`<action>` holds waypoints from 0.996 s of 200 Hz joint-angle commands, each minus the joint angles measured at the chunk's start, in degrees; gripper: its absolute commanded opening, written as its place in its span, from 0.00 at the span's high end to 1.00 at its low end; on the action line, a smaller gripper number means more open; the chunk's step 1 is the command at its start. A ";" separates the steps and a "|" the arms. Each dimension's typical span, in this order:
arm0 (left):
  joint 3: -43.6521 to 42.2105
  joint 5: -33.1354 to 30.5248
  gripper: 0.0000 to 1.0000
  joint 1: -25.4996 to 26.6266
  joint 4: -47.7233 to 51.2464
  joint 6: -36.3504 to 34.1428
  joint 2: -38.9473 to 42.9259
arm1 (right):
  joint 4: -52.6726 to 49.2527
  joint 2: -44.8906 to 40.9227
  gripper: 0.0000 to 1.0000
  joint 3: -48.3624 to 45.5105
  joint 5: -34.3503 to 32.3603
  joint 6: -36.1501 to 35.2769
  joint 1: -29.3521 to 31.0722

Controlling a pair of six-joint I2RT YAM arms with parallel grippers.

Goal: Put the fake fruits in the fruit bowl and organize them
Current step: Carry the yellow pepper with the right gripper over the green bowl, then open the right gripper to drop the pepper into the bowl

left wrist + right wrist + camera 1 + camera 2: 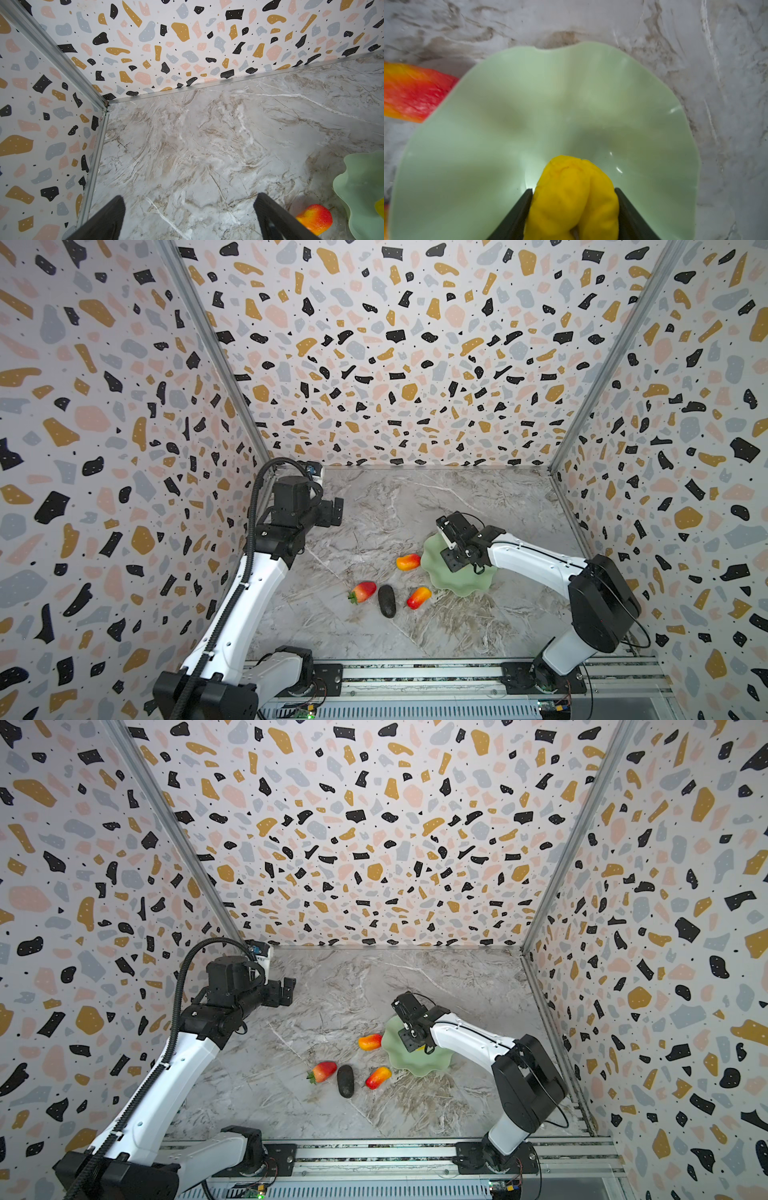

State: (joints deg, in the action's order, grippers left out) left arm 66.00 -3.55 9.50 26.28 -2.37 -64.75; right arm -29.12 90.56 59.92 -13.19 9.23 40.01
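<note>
The fruit bowl (457, 587), pale green with a wavy rim, sits on the marble tabletop (374, 506) right of the middle, and the right arm reaches over it from the near right. In the right wrist view the right gripper (573, 189) has its jaws pinching the bumpy yellow fruit (575, 199) from both sides, low over the hollow of the bowl. Whether the fruit already rests on the glaze cannot be told. The other fake fruits lie on the table outside the bowl. One red-orange oval (408, 561) lies right at the bowl's left rim, its end at the rim's edge in the right wrist view (415, 91), though contact is unclear. Nearer, a row of three lies left of the bowl. The second red-orange oval (418, 597) is just beside the bowl's near-left edge. The dark oblong fruit (386, 600) is to its left, and the strawberry (363, 591) is leftmost, with its green leaves pointing left. These three are close together but apart from each other. The left gripper (190, 199) hangs above the far left of the table, well apart from the fruits, with its jaws spread wide and nothing between them. Terrazzo-patterned walls (374, 364) close in the left, far and right sides.
</note>
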 commanded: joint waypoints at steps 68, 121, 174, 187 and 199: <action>-0.71 0.08 0.00 0.17 -1.93 -0.80 0.37 | 9.70 -3.44 0.74 -6.52 4.37 4.47 -1.07; -0.88 -0.05 0.00 0.17 -1.93 -1.04 0.24 | 9.45 -5.21 0.49 -7.19 4.06 4.16 -1.95; -1.13 -0.40 0.00 0.17 -1.81 -1.26 0.42 | 6.03 -7.48 0.27 -4.38 1.07 1.70 -2.02; -1.30 -0.49 0.00 0.17 -1.93 -1.36 0.50 | 4.50 -7.88 0.22 -2.95 0.51 0.85 -2.02; -1.32 -0.40 0.00 0.17 -1.93 -1.38 0.42 | 2.95 -8.30 0.18 -1.40 0.10 0.00 -2.04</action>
State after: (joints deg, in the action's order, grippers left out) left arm 65.23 -3.57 9.50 25.74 -2.83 -64.73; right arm -21.87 84.71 54.39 -11.16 11.27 38.11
